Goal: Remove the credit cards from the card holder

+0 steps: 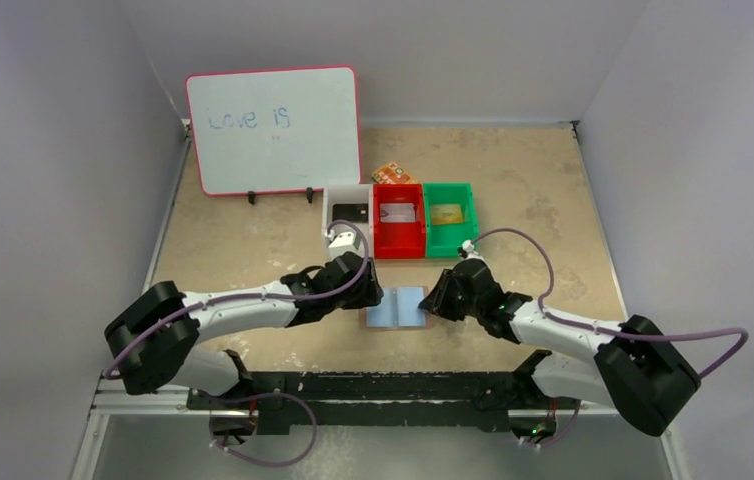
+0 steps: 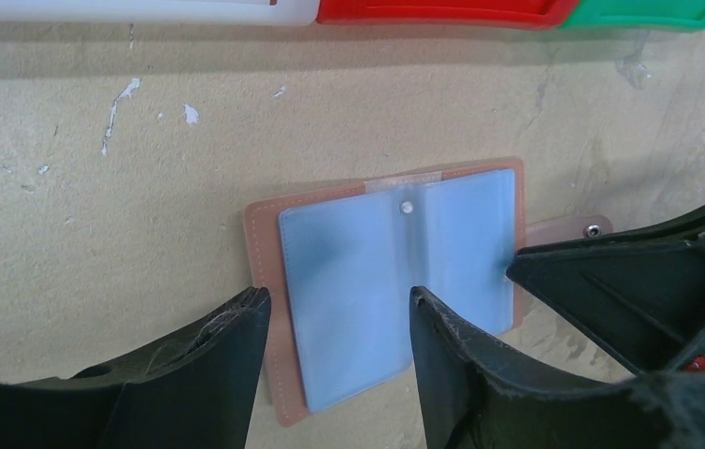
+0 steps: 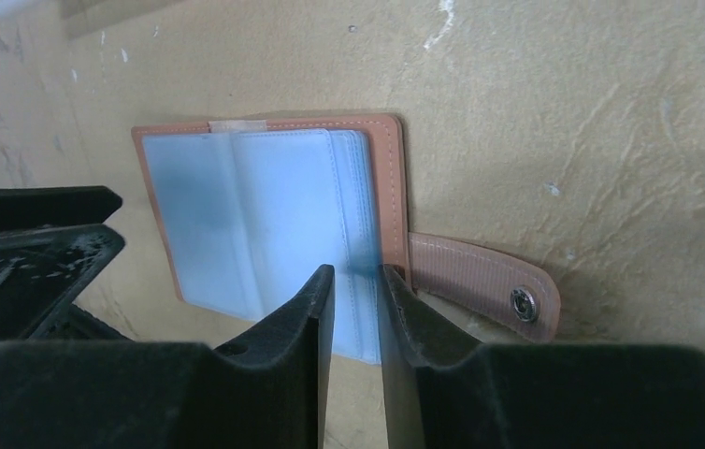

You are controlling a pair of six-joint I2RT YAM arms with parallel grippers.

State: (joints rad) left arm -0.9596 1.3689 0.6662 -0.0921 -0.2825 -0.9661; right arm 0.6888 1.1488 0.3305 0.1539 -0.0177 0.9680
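While the tan-brown leather-like card holder (image 1: 398, 306) lies open and flat at the centre of the overhead view, just below the red plastic bin (image 1: 399, 246), your left gripper (image 2: 339, 323) stands spread astride the left pale blue sleeve page, grasping nothing. Your right gripper (image 3: 354, 295) is narrowed to a slit over the right-hand sleeve edges, and you cannot tell whether it pinches them. Press the left page down first to steady the holder, then pick one sleeve only and draw slowly toward the snap tab (image 3: 494, 285).
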